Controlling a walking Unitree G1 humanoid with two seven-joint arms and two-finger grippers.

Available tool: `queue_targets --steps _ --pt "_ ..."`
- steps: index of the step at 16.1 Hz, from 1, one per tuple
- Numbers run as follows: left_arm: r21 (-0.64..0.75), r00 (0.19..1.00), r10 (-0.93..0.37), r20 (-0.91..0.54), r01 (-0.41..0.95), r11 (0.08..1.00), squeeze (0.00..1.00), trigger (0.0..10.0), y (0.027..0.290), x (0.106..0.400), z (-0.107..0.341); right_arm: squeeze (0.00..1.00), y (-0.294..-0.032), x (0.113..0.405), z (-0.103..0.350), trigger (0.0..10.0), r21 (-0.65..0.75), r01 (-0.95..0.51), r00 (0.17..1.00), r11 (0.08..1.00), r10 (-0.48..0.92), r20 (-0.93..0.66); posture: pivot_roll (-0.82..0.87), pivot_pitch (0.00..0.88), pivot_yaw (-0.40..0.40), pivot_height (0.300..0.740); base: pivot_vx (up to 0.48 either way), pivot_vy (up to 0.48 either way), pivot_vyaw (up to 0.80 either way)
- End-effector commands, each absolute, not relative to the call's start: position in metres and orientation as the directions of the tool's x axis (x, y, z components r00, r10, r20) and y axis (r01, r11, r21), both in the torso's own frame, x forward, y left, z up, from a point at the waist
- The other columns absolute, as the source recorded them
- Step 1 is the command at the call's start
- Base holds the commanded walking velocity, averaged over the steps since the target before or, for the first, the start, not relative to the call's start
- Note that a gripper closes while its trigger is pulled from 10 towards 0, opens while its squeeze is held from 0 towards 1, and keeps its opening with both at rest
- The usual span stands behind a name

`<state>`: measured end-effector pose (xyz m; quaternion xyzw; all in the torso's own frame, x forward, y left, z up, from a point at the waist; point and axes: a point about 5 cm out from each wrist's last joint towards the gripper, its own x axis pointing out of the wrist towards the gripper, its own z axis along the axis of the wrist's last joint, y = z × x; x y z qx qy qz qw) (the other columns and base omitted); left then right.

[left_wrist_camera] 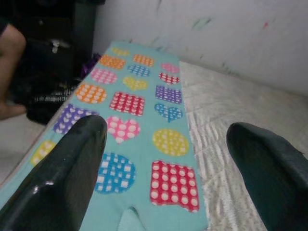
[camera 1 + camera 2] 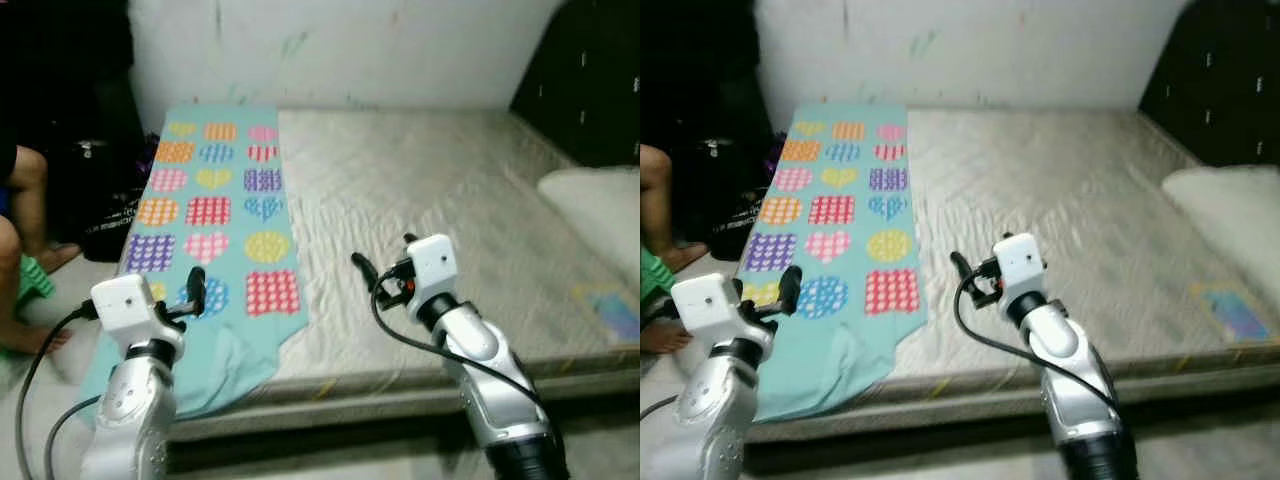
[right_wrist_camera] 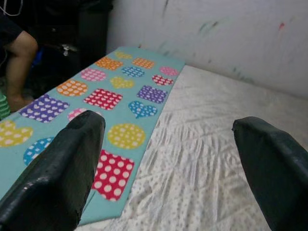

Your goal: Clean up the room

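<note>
A teal blanket (image 2: 215, 215) printed with coloured dotted hearts, squares and circles lies along the left side of a bare grey mattress (image 2: 430, 200), its near end hanging over the edge. My left gripper (image 2: 196, 290) hovers over the blanket's near end, open and empty, its fingers (image 1: 72, 163) spread wide. My right gripper (image 2: 362, 270) is raised over the mattress just right of the blanket's edge, also open and empty, with one finger (image 3: 62, 168) in front of the blanket (image 3: 106, 101).
A white pillow (image 2: 600, 210) lies at the mattress's right side, with a small coloured patch (image 2: 612, 310) near it. A person's legs (image 2: 25, 250) and a dark bag (image 2: 110, 215) are on the floor to the left. A white wall (image 2: 350, 50) backs the bed.
</note>
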<state>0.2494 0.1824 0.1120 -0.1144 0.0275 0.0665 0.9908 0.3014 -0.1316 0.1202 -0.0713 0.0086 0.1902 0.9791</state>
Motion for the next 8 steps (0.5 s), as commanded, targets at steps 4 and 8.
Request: queue_targets --steps 4,8 --pt "-0.195 0.992 0.117 -0.051 -0.124 0.973 0.00 10.0 0.1807 0.2507 0.1152 0.00 -0.1313 0.3016 0.1234 10.0 -0.139 -0.378 0.925 0.915 0.378 -0.034 -0.12 0.014 -0.039 0.740 0.000 0.000 0.00" --pt "-0.133 0.996 0.090 0.002 -0.089 0.987 0.00 10.0 0.1812 0.2542 0.1187 0.00 -0.1313 0.3016 0.1237 10.0 -0.140 -0.379 0.925 0.915 0.378 -0.035 -0.12 0.021 -0.038 0.740 0.000 0.000 0.00"
